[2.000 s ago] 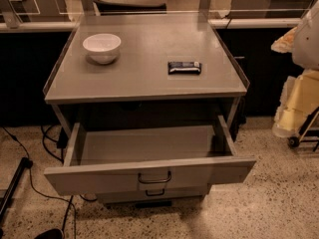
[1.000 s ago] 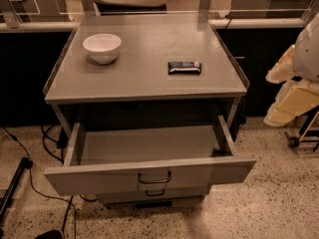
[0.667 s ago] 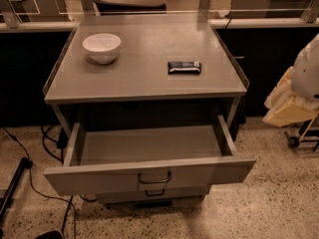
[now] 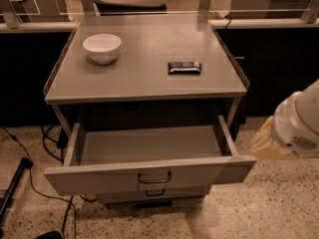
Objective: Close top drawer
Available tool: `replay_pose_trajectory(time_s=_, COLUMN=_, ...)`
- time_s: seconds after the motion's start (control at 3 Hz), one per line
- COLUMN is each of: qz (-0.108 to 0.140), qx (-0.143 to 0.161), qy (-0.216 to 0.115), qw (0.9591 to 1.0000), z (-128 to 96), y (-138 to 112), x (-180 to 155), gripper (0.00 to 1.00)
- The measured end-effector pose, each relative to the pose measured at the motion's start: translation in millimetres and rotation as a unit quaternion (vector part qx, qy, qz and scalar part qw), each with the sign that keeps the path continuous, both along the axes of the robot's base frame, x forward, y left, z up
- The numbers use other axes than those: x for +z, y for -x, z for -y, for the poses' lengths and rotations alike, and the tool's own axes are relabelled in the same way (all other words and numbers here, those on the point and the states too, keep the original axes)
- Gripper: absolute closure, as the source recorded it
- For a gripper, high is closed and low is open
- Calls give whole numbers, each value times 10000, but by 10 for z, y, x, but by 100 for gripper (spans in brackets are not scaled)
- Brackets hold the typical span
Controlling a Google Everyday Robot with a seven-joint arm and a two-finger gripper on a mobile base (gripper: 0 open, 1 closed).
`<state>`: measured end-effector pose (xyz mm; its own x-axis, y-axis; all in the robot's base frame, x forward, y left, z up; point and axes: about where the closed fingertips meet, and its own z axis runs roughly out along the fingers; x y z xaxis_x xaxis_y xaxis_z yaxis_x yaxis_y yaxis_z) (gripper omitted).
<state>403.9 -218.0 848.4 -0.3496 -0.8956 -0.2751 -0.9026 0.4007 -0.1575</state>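
Gripper (image 4: 264, 144) sits low at the right edge, a pale tan shape under the white arm (image 4: 299, 123), just beside the top drawer's (image 4: 99, 177) right front corner and apart from it. It is shut, though most of it runs into the arm and the picture's edge.

The drawer stands pulled far out from under the table (image 4: 139, 78). It is wide, shallow and grey, with a long flat front panel and a small dark loop handle (image 4: 154, 177) at centre. Its floor and both side walls show, while its back lies in shadow under the tabletop.

Below the front panel, a lower drawer (image 4: 155, 195) is mostly hidden, showing only a strip and its handle. A white bowl (image 4: 101, 47) and a dark bar (image 4: 184, 67) lie well apart on the table; the bar's label is unreadable.
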Motion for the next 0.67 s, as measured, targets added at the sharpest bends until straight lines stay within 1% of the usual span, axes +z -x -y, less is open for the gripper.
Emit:
replay_pose_trajectory(time_s=0.33, qz=-74, qx=40, qy=-136, qw=9999, z=-85, y=7, x=-366, gripper=100)
replay_pose_trajectory(time_s=0.67, qz=3, qx=120, qy=-310, qw=9994, z=-243, y=-103, x=-765, gripper=100)
